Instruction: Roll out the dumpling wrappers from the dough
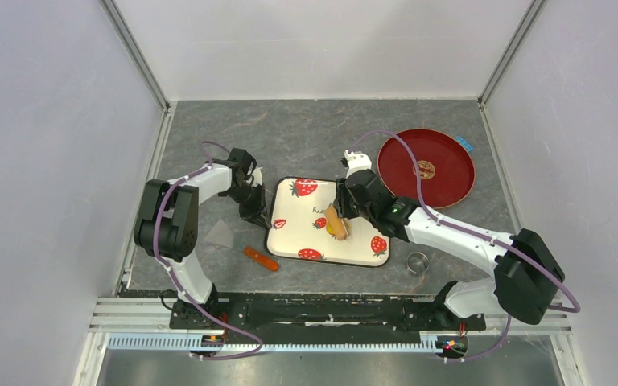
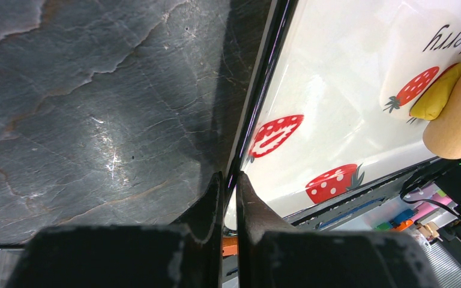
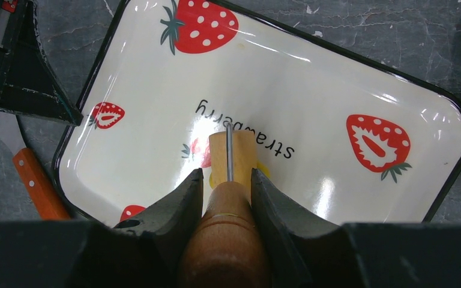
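Right pincer [image 3: 228, 177] clamped on roller [image 3: 232, 150] atop dough [image 2: 435, 96]; left pincer [image 2: 230, 180] nipping tray [image 2: 336, 72] rim — risk: rim slip, tray skid toward near edge.

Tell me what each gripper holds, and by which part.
The right gripper holds the wooden roller by its handle; the left gripper pinches the tray by its rim.

One piece of dough [image 2: 435, 96] is seen — a small bright-yellow lump, soft and smooth, pressed into a low elongated patch. It is laid on the white floor of the tray [image 1: 306, 233], near the middle, with one edge set against a strawberry print [image 2: 417, 87]. Most of it is covered by the wooden roller [image 2: 459, 117] lying across it — in the right wrist view only thin yellow slivers are shown on either side.
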Action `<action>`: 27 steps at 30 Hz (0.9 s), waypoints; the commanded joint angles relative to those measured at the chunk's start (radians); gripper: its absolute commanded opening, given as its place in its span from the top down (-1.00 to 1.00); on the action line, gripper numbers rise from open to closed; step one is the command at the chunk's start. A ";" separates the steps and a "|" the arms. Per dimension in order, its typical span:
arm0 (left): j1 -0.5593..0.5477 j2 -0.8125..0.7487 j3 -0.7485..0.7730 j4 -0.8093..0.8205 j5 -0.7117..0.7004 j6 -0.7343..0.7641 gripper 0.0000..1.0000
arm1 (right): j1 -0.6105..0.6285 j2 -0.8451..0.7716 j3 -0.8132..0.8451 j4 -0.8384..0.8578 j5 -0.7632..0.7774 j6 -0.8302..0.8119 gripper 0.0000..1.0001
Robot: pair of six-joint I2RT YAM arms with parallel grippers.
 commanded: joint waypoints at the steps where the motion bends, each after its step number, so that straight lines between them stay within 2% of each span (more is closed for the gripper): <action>1: -0.015 0.038 -0.008 0.036 -0.042 0.031 0.96 | 0.069 0.126 -0.136 -0.299 -0.287 0.114 1.00; 20: -0.015 0.035 -0.008 0.036 -0.044 0.031 0.96 | 0.066 0.138 -0.114 -0.328 -0.245 0.107 1.00; 27: -0.015 0.013 -0.006 0.036 -0.061 0.029 0.96 | 0.001 0.150 0.044 -0.396 -0.195 0.061 1.00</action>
